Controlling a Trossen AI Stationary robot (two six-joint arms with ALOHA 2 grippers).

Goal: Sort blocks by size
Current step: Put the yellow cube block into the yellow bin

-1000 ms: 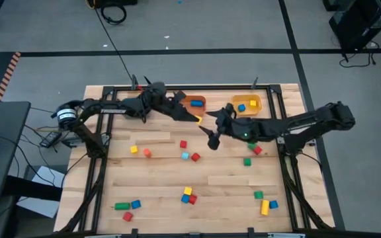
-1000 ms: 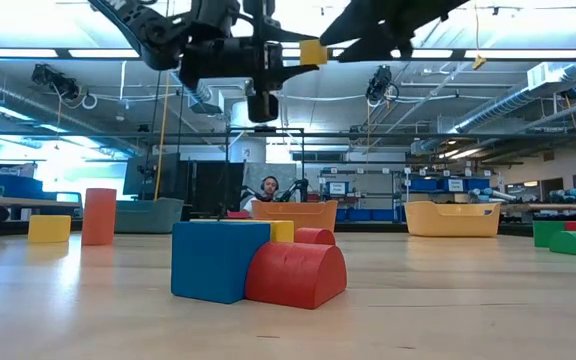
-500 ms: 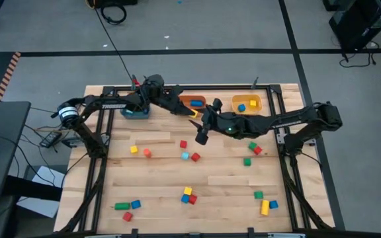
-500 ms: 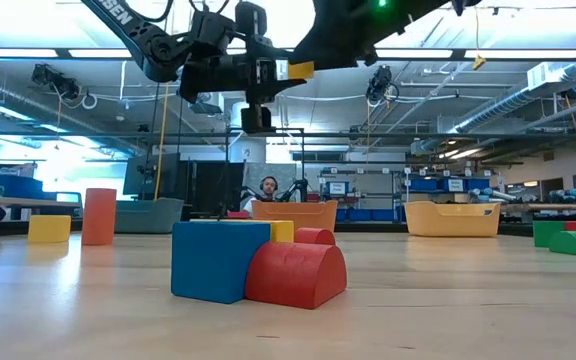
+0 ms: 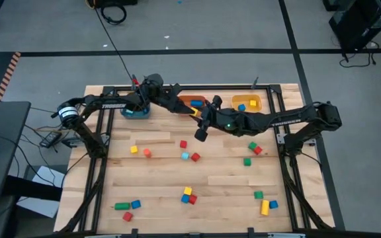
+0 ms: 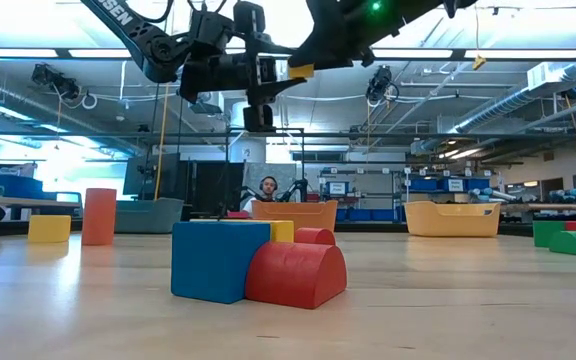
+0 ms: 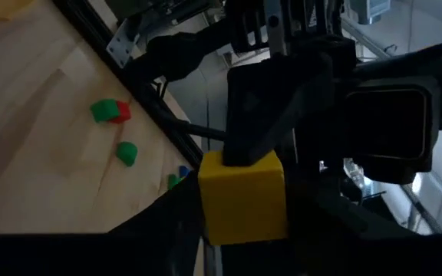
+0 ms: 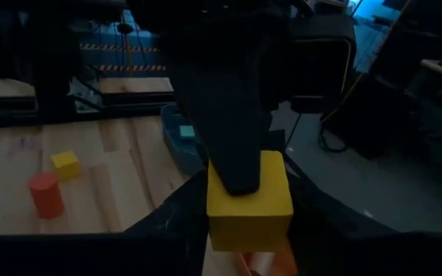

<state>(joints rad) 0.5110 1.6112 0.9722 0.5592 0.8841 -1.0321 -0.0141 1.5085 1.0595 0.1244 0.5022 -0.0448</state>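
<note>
A yellow block (image 5: 194,112) hangs high above the table's far middle, in front of the orange bin (image 5: 192,102). Both grippers meet at it. My left gripper (image 5: 189,110) reaches in level from the table's left, its fingers open on either side of the block. My right gripper (image 5: 201,118) comes from the right, tipped slightly down, and is shut on the block. The low view shows the block (image 6: 301,71) near the picture's top between the two dark hands. Other blocks lie loose on the table. My left gripper stands around the yellow block (image 8: 249,203); one finger (image 8: 236,138) lies over one face of it, and I cannot tell whether it touches. My right gripper pinches the block between its two fingers on two opposite faces; one finger (image 7: 259,115) meets a face (image 7: 244,159). The fingers come from the table's right, slanting slightly down. The block is lifted clear and sits level.
A teal bin (image 5: 135,111), the orange bin and a yellow bin (image 5: 247,104) stand along the far edge. Loose blocks lie mid-table (image 5: 185,156), near the front (image 5: 189,195), front left (image 5: 127,206) and front right (image 5: 264,205). A person (image 6: 268,187) sits beyond the table.
My right gripper has moved toward the table's left and far edge up to the yellow block, and its fingers have closed in on it. My left gripper has shifted the block slightly toward the far edge. The block stays aloft and level.
</note>
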